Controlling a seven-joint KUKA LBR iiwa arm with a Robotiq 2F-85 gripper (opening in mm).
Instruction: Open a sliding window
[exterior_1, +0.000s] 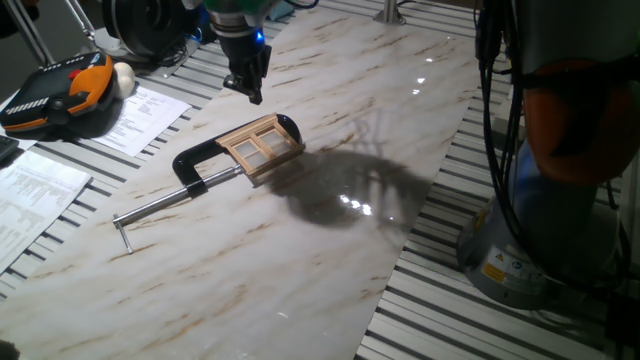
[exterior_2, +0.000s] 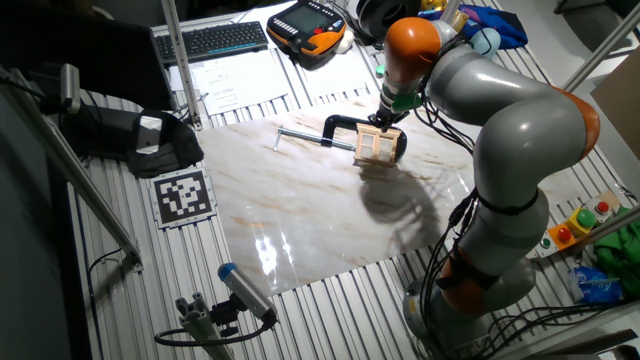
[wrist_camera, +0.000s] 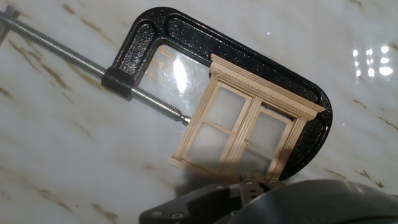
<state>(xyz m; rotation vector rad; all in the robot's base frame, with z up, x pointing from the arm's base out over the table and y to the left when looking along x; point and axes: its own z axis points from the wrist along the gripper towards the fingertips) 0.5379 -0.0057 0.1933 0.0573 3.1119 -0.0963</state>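
Note:
The sliding window (exterior_1: 262, 145) is a small tan wooden frame with crossbars. It lies flat on the marble board, held in the jaws of a black C-clamp (exterior_1: 197, 162) with a steel rod. My gripper (exterior_1: 254, 96) hovers well above and behind the window's far edge, fingers together, holding nothing. In the other fixed view the gripper (exterior_2: 384, 121) is right over the window (exterior_2: 378, 146). The hand view looks down on the window (wrist_camera: 245, 127) and the clamp (wrist_camera: 186, 31); the dark fingers (wrist_camera: 249, 193) meet at the bottom edge.
The marble board (exterior_1: 300, 260) lies on a slatted table. An orange and black pendant (exterior_1: 60, 95) and papers (exterior_1: 140, 115) lie at the left. The arm's base (exterior_1: 540, 250) stands at the right. A keyboard (exterior_2: 210, 40) and a marker tag (exterior_2: 183, 195) show in the other fixed view.

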